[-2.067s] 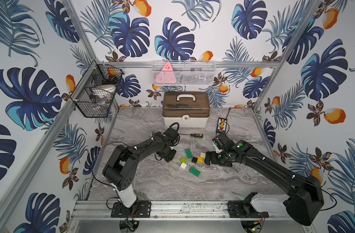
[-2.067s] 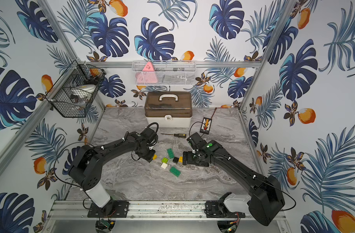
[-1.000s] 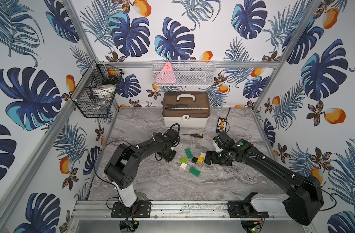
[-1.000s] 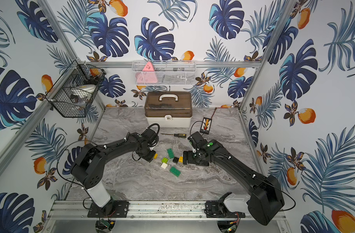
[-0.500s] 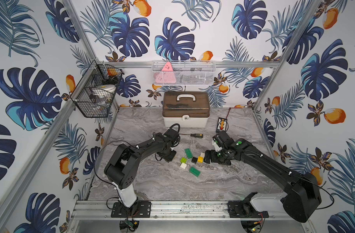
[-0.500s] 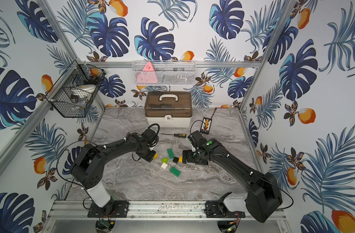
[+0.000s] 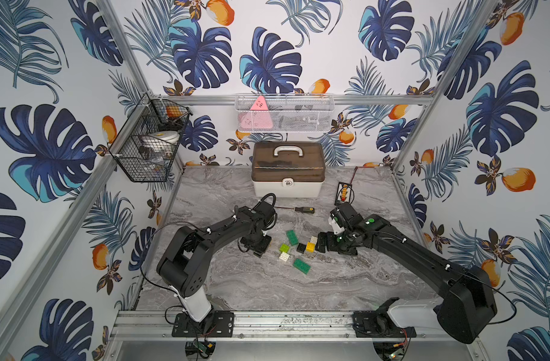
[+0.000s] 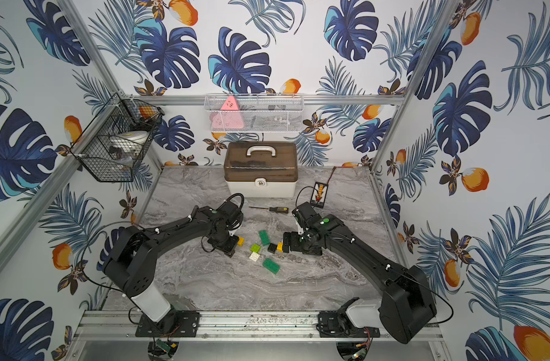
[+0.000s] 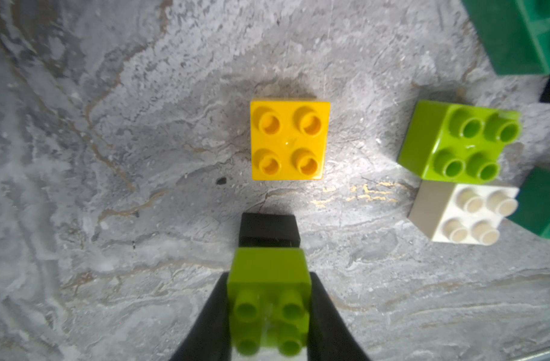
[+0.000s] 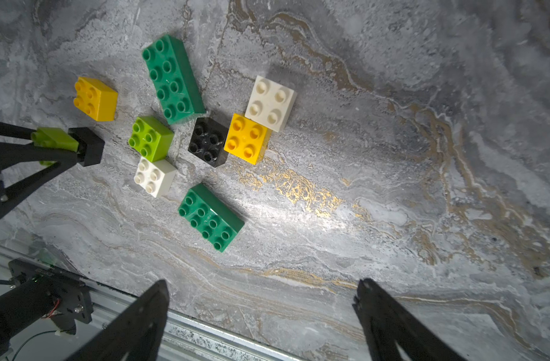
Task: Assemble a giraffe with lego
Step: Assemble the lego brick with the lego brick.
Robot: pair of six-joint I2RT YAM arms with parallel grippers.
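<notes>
Giraffe: only two pieces to it, folks. The giraffe [image 9: 269,259] is a lime top brick [image 10: 53,139] joined to a black end brick [image 9: 269,231].
Where it is: low over the marble table [image 7: 236,281], at the left arm's edge of the loose lego [image 8: 255,248]. Whether the black end touches the marble, I cannot tell.
Left gripper: the left gripper [image 9: 269,276] is clamped on the lime top brick, a finger on each flank, with the studs facing the wrist camera.
Nearest piece: a lone yellow brick [image 9: 289,139] sits studs-up just past the black end, with a small gap between them.
Lime and white: a loose lime brick [image 10: 150,139] and a white brick [image 10: 155,176] sit edge to edge, touching.
Long greens: one dark green brick [image 10: 173,78] lies just beside the loose lime brick. The second dark green brick [image 10: 211,217] lies apart on the near side.
Middle chain: a black brick [image 10: 208,142], a second yellow brick [image 10: 247,139] and a second white brick [image 10: 270,103], each touching the next.
Right gripper: the right gripper [image 10: 263,283] has its jaws spread wide with nothing between them, over bare marble. In both top views it hovers just beside the second yellow brick.
Backdrop: a screwdriver [image 7: 303,209] lies behind the bricks, and a brown-lidded box [image 7: 287,170] stands against the back wall.
</notes>
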